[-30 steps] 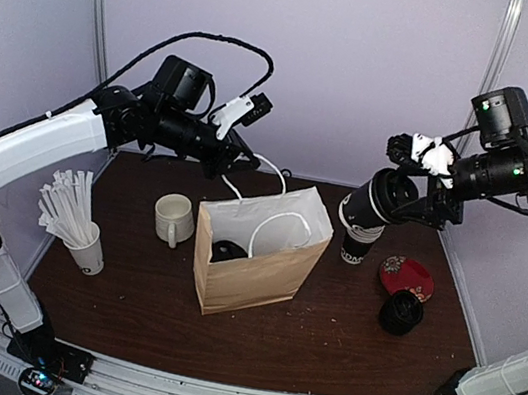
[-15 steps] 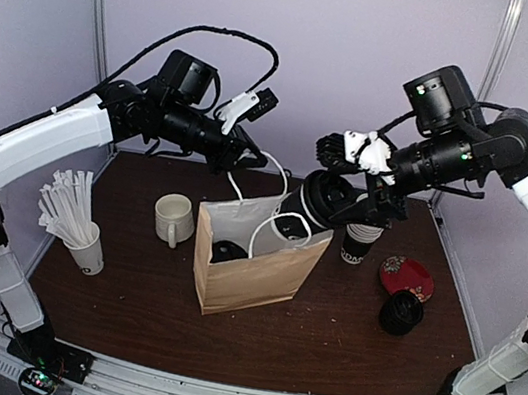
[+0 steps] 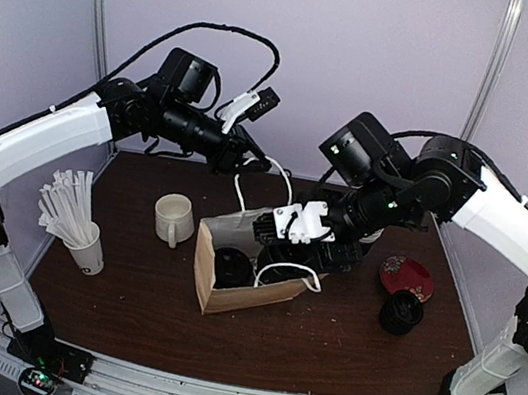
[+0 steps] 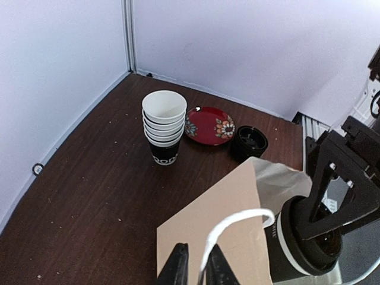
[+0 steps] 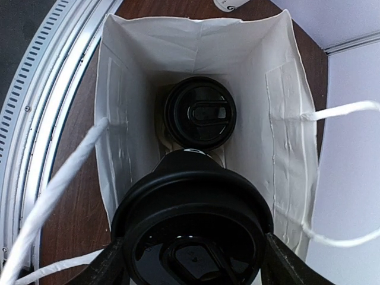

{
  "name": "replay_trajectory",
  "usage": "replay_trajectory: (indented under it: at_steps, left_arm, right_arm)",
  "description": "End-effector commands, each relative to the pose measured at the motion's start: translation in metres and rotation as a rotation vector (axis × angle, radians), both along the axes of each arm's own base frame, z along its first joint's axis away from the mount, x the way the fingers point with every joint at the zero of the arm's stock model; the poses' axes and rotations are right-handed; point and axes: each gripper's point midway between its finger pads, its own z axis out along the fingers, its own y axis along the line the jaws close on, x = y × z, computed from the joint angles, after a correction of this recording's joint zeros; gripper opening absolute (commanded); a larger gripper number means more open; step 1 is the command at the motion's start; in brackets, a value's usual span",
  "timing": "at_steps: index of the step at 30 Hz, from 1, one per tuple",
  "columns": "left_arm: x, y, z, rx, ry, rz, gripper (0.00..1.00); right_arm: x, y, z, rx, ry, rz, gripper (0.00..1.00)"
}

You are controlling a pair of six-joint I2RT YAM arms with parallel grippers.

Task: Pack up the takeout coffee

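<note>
Right wrist: right gripper (image 5: 193,261) clamps a lidded cup (image 5: 193,219) above the bagged cup (image 5: 200,113) — left gripper (image 4: 196,270) pinches the handle (image 4: 237,221).

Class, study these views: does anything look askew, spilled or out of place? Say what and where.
The paper bag leans rather than standing square, its white handle pinched by the left end effector. Nothing looks spilled.

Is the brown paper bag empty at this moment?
No, the right wrist view shows a black paper cup with a black plastic lid standing at the bottom of the brown paper bag.
</note>
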Motion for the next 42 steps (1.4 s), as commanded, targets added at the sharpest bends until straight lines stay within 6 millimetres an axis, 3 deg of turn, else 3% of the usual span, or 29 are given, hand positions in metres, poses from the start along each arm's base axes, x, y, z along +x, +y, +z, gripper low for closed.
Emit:
replay_trajectory:
  at_steps: [1,8,13,17,22,25,30,36,42]
  left_arm:
    - [-0.008,-0.003,0.014,-0.039,-0.003,-0.033,0.23]
    - [-0.017,0.0,0.032,-0.085,-0.033,-0.058,0.66]
    - [-0.025,0.004,0.046,-0.144,-0.053,-0.063,0.76]
    - [-0.024,0.006,0.041,-0.142,-0.074,-0.062,0.81]
    - [-0.024,-0.004,0.028,-0.153,-0.07,-0.116,0.87]
    - [0.012,0.0,0.002,-0.048,-0.064,0.045,0.87]
    - [0.068,0.017,-0.06,0.122,0.001,0.3,0.84]
    - [0.091,0.02,-0.11,0.219,0.067,0.338,0.83]
    - [0.094,0.02,-0.138,0.256,0.137,0.329,0.82]
  right_arm:
    - [-0.012,-0.009,-0.004,-0.042,-0.034,0.01,0.39]
    - [-0.031,-0.014,-0.033,-0.135,-0.053,0.046,0.38]
    - [-0.034,-0.019,-0.038,-0.173,-0.093,0.046,0.38]
    - [-0.037,-0.025,-0.034,-0.167,-0.098,0.045,0.38]
    - [-0.032,-0.03,-0.044,-0.19,-0.121,0.025,0.38]
    - [-0.028,-0.032,-0.049,-0.201,-0.145,0.009,0.37]
    - [-0.019,-0.032,-0.054,-0.208,-0.181,-0.02,0.36]
    - [-0.015,-0.027,-0.063,-0.204,-0.197,-0.036,0.34]
    - [-0.013,-0.015,-0.058,-0.147,-0.166,-0.066,0.34]
